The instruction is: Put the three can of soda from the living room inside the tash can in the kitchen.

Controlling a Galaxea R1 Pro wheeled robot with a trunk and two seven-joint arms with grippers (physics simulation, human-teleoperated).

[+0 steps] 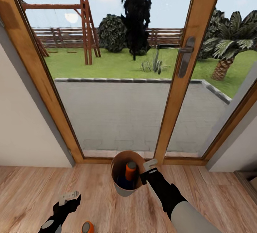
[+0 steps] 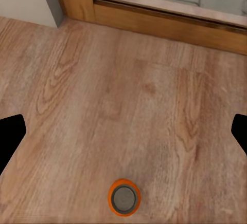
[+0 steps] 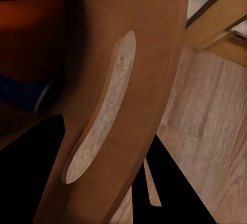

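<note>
My right gripper (image 1: 149, 171) pinches the rim of the trash can (image 1: 117, 185), one finger inside and one outside. The can stands off the wood floor (image 1: 32, 193) before the glass garden doors (image 1: 117, 112); it holds an orange soda can (image 1: 130, 170) and a blue soda can (image 1: 123, 183). My left gripper (image 1: 71, 195) hangs wide open and empty above the third can (image 2: 124, 198), upright on the floor. I judge that can light, rigid and slippery, best gripped across its mid-body.

Right gripper (image 1: 151, 169) pinches the rim of the round brown-lined bin (image 1: 119, 185), which holds an orange can (image 1: 130, 170). Second orange can (image 1: 87, 227) stands on the wood floor (image 1: 32, 193) near the left gripper (image 1: 71, 196).
</note>
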